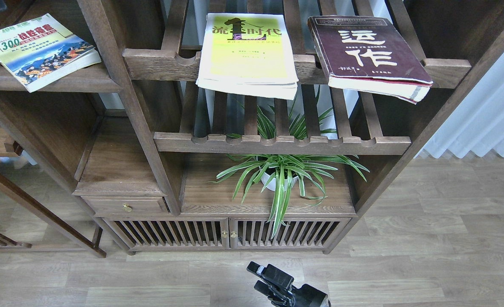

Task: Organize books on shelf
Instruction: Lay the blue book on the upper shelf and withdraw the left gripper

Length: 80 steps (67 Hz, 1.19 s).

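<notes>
Check the book positions first. The "300" book (42, 49) lies flat on the solid dark-brown shelf (64, 81) at the upper left, turned at an angle, with one corner past the shelf's front edge. The yellow-green book (247, 53) and the maroon book (369, 55) lie flat, side by side but apart, on the upper slatted rack (158, 64) to the right. Both overhang that rack's scalloped front rail, and the maroon one sits skewed toward the right end.

Judge progress as early. Only one of three books is on the solid shelf, and it is not squared to the edge. The other two are on the rack, so you likely have two transfers and an alignment left.

Note the one gripper (262, 277) in view, low at the bottom edge over the floor, well apart from every book. It holds nothing. It appears dark and at an angle, its fingers are open, and it belongs to your right arm. No second gripper is in view.

Mind the potted plant (284, 170) on the lower board under the racks; its leaves reach up through the slats, below the yellow-green book
</notes>
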Each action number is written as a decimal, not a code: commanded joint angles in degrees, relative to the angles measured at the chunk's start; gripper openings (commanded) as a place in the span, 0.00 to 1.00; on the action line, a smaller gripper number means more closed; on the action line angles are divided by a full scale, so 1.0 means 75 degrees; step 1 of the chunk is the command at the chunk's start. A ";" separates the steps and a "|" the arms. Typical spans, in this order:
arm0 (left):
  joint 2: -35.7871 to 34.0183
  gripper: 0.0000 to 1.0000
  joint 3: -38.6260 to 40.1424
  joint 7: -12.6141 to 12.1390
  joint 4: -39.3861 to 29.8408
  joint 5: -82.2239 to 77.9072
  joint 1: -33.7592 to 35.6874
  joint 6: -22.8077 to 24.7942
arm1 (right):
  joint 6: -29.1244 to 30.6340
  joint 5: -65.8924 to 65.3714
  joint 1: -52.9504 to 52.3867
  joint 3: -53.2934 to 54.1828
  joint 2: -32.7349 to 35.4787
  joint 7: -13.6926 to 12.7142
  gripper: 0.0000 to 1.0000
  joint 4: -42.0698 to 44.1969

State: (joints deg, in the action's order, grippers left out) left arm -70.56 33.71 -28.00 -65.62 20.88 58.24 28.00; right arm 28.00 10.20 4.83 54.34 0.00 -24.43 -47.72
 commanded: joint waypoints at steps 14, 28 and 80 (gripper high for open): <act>-0.1209 1.00 -0.1682 0.0000 -0.0485 0.0063 -0.0512 0.0000 | 0.0000 -0.0001 -0.0011 0.0032 0.0000 -0.0001 1.00 0.0046; -0.0672 1.00 -0.3041 0.1258 -0.0426 0.0180 -0.1026 0.0000 | 0.0000 0.0058 -0.0081 0.0078 0.0000 -0.0001 1.00 -0.0117; 0.6009 0.99 -0.2760 0.2363 0.2198 0.1821 -0.5129 0.0000 | 0.0000 0.0116 -0.0093 0.1742 0.0000 0.0222 0.99 -0.3597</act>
State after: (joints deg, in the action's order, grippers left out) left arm -27.87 12.74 -9.93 -50.70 34.84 21.47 28.00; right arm 28.00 11.06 4.02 64.53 0.01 -22.90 -69.46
